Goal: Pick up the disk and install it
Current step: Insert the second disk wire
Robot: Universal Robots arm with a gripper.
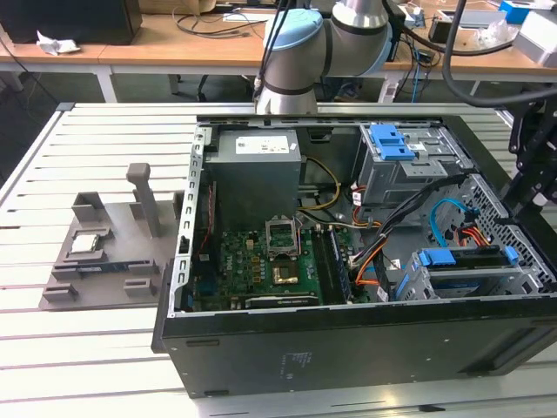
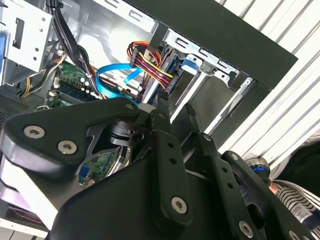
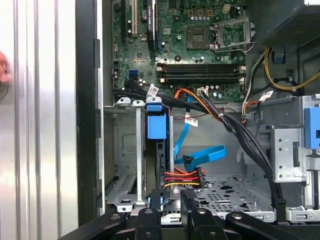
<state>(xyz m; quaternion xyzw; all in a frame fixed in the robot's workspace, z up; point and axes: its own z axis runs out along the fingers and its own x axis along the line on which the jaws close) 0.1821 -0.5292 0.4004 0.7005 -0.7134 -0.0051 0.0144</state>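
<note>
The disk (image 1: 461, 258) sits edge-up in the metal drive cage (image 1: 416, 283) at the exterior view's lower right corner of the open computer case, with its blue caddy along the top. The first wrist view looks down the slot at the disk (image 3: 156, 125) with its blue tab between the cage rails. My gripper (image 1: 513, 205) hangs just above the cage's outer end, by the case wall. Its black fingers (image 3: 187, 197) stand a small gap apart in both wrist views, so the gripper (image 3: 169, 196) (image 2: 176, 106) is open with nothing between its fingers.
A blue data cable (image 3: 200, 155) and a red-yellow-black power plug (image 3: 184, 177) lie loose beside the cage. The motherboard (image 1: 270, 261) covers part of the case floor. A grey fixture (image 1: 96, 252) with a small silver chip stands at the exterior view's left. A person's hand (image 3: 2, 67) shows beyond the case wall.
</note>
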